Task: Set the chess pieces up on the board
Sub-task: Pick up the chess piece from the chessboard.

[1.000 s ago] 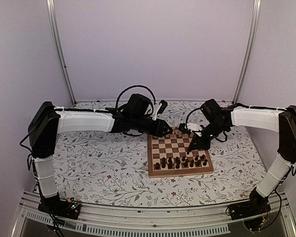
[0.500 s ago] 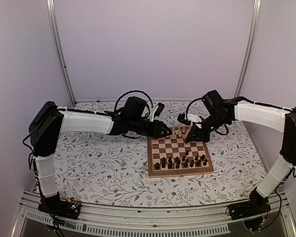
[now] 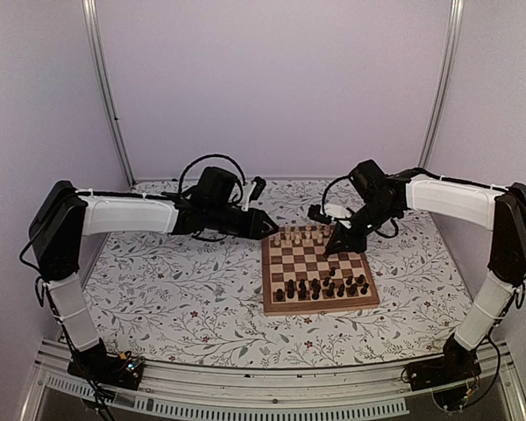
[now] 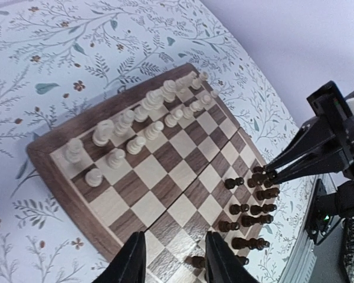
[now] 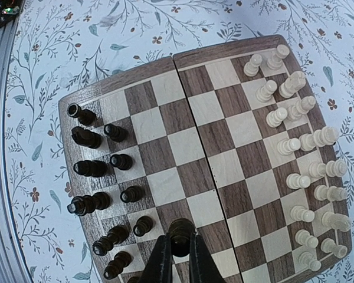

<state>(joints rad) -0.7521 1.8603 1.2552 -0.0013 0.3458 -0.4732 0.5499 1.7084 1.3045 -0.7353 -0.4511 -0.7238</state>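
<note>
The board (image 3: 321, 307) lies on the floral cloth right of centre. Pale chess pieces (image 3: 302, 235) line its far two rows and dark chess pieces (image 3: 326, 287) stand along its near rows. My right gripper (image 3: 333, 248) hangs over the board's right half, shut on one dark piece (image 5: 182, 230). The right wrist view shows that piece pinched between the fingertips (image 5: 165, 250) above the squares beside the dark rows (image 5: 94, 171). My left gripper (image 3: 273, 226) sits off the board's far left corner. It is open (image 4: 174, 237) and holds nothing, with the pale pieces (image 4: 135, 127) ahead of it.
The floral table cloth (image 3: 184, 289) covers the table around the board. Metal frame posts (image 3: 110, 96) stand at the back corners against pale walls. Black cables (image 3: 212, 167) loop above both wrists. A metal rail (image 3: 263, 399) runs along the near edge.
The left arm has drawn back to the left, off the board's far corner. The right gripper rose from the dark rows with a dark piece and moved slightly toward the far side.
</note>
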